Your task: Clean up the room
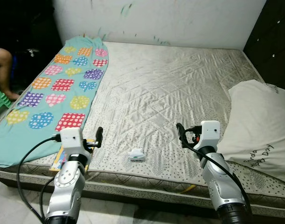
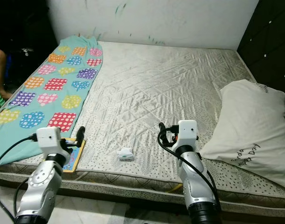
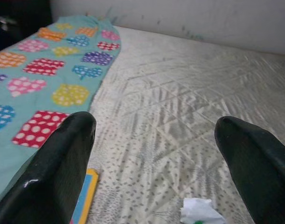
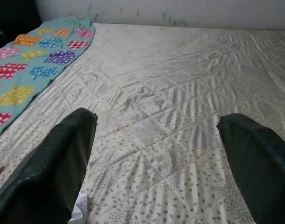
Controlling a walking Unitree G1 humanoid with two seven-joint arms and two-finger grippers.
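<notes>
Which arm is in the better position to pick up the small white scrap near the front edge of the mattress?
Left, slightly: the white scrap lies nearer the open left gripper than the right gripper.

A bed stretches ahead of the robot, its far edge against a wall. A blanket lies along the bed's left side, running from the far corner to the near edge. A pillow rests at the right side, toward the near edge. A small crumpled wrapper lies on the mattress close to the near edge, roughly midway between the two arms. A flat book lies at the near edge, just right of the blanket's near end and under the left arm. The left pincer hangs above the near edge left of the wrapper, the right pincer right of it. A person's leg stands beyond the bed's left side.
</notes>
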